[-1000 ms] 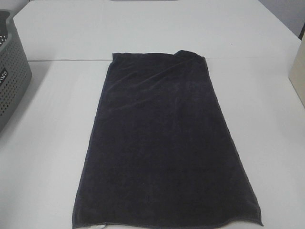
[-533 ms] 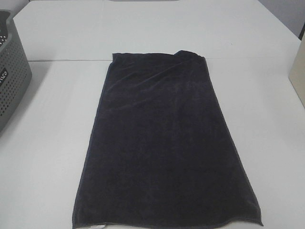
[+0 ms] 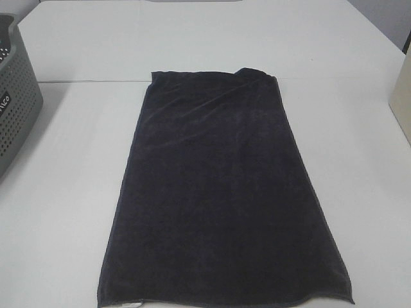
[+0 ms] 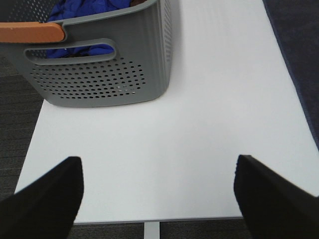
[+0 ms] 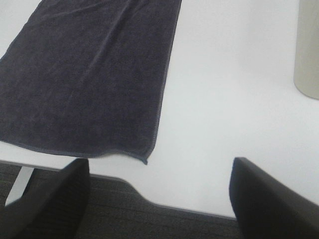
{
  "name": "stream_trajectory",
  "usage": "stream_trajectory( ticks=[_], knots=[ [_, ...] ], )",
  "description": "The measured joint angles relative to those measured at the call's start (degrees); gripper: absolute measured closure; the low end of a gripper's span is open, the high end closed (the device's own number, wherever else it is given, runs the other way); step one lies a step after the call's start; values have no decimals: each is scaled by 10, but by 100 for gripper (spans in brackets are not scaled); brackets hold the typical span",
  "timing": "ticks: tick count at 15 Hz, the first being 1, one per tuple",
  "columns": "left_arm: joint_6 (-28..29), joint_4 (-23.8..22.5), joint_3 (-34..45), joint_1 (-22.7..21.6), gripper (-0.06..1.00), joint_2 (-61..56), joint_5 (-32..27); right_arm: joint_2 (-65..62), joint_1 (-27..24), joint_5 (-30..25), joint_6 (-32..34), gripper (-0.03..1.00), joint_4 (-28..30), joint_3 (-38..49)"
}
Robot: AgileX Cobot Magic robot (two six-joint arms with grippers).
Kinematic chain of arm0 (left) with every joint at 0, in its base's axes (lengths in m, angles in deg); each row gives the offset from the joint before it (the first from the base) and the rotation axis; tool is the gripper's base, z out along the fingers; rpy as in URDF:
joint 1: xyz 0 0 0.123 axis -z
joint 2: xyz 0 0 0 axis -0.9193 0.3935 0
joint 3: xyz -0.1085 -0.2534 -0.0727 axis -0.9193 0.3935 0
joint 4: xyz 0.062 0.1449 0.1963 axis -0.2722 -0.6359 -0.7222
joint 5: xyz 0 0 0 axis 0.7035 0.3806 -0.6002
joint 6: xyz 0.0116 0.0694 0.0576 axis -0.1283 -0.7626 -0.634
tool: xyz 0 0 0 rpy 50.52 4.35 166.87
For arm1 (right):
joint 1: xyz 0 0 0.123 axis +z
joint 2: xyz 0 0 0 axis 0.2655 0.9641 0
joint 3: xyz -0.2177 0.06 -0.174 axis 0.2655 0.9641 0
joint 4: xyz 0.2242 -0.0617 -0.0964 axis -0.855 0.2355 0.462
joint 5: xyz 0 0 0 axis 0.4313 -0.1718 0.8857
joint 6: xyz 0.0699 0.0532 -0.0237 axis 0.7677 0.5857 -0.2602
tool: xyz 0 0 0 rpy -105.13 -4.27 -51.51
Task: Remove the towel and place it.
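Overhead view: towel (image 3: pixel 221 192) near hem runs off the frame edge; near corners only partly seen. Basket (image 3: pixel 16 96) at far left cropped, lettering on its wall unreadable. Beige object (image 3: pixel 402 102) at right edge cropped, identity unclear. Neither arm appears overhead. Blue cloth (image 4: pixel 87 12) inside basket mostly hidden by its wall.

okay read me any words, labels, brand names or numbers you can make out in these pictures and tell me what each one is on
White lettering on a dark patch on the basket wall, at the left edge of the high view: cut off by the frame and too blurred to read with certainty.
Small pale tag at the towel near hem in the high view: no legible text.
Wrist views: no writing visible on the basket, the towel or the table.
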Motion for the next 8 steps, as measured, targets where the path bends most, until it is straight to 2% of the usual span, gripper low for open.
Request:
stream_trajectory(
  ticks=[2, 4, 6, 8],
  knots=[
    [-6, 17, -1, 0, 17, 0, -1, 0, 0, 32, -17, 21, 3, 16],
    [-10, 25, -1, 0, 17, 0, 5, 0, 0, 40, -18, 21, 8, 17],
    [-13, 45, 22, 0, 17, -1, 65, 0, 0, 41, -18, 21, 9, 17],
    [-13, 45, 22, 0, 18, -1, 68, 0, 0, 41, -18, 21, 9, 17]
  ],
)
